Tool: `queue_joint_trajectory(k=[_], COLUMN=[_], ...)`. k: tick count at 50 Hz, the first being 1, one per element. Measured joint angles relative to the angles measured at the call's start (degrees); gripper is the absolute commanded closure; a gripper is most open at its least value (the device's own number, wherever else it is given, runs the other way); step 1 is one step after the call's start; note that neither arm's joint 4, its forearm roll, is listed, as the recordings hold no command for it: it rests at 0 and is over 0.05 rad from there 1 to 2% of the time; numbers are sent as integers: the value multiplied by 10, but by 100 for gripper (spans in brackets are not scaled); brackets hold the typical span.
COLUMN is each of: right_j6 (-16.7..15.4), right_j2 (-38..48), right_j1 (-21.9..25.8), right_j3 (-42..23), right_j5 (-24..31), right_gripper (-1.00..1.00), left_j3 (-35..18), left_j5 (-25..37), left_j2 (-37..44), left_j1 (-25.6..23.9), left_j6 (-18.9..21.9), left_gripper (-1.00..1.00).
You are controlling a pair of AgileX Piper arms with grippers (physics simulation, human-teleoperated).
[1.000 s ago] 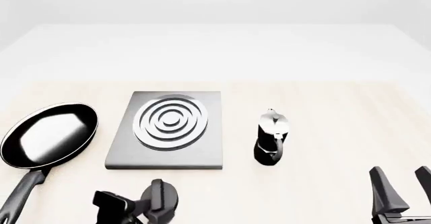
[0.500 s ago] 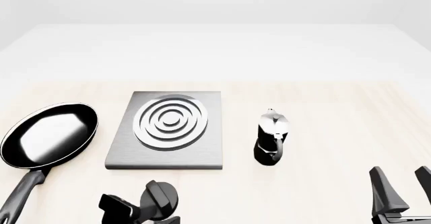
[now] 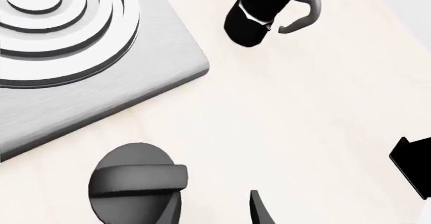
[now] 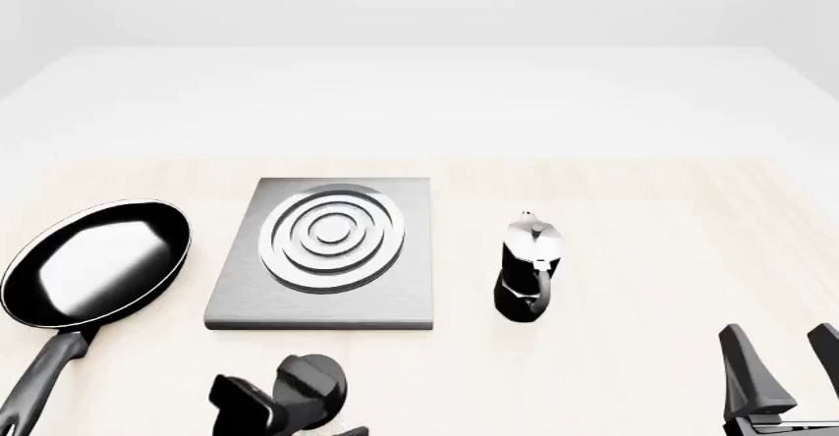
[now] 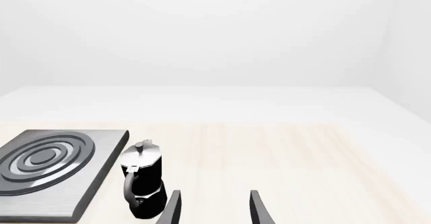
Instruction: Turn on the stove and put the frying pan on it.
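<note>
Since a second ago the left gripper [image 4: 282,407] has drifted a little to the right along the near edge of the table [image 4: 630,220], closing on the knob [image 4: 314,382]; the pan, stove, pot and right gripper have kept their places.

Front view: the stove [image 4: 321,303] lies flat left of centre, its ring burner [image 4: 332,237] facing up; the frying pan [image 4: 94,261] sits on the table just left of the stove, apart from it, handle [image 4: 46,369] running toward the near edge; the moka pot [image 4: 528,267] stands upright to the right of the stove; the round black knob lies in front of the stove's near edge with the left gripper right at it, though whether a finger touches it I cannot tell; the right gripper [image 4: 783,377] rests at the lower right, its two fingers spread with nothing between them.

Left wrist view: the knob [image 3: 135,188] lies on the table near the stove's corner [image 3: 168,57]; one finger [image 3: 259,211] and part of the other [image 3: 412,161] show wide apart, holding nothing; the moka pot [image 3: 259,9] stands beyond.

Right wrist view: two fingertips [image 5: 171,209] stand parted and empty; the moka pot [image 5: 141,186] is just beside them, the stove [image 5: 60,173] further along.
</note>
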Motion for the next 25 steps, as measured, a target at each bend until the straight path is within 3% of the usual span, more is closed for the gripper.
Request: queue_joint_trajectory(k=[9, 15, 19, 25], right_j6=[0, 0, 0, 0], right_j2=[0, 0, 0, 0], right_j1=[0, 0, 0, 0], right_j3=[0, 0, 0, 0], right_j5=[0, 0, 0, 0], right_gripper=[-100, -100, -100, -100], left_j3=[-7, -7, -13, -43], left_j5=[25, 76, 154, 342], left_j2=[-30, -86, -162, -324], left_j1=[3, 26, 55, 106], left_j6=[14, 29, 44, 78], left_gripper=[-100, -100, -100, -100])
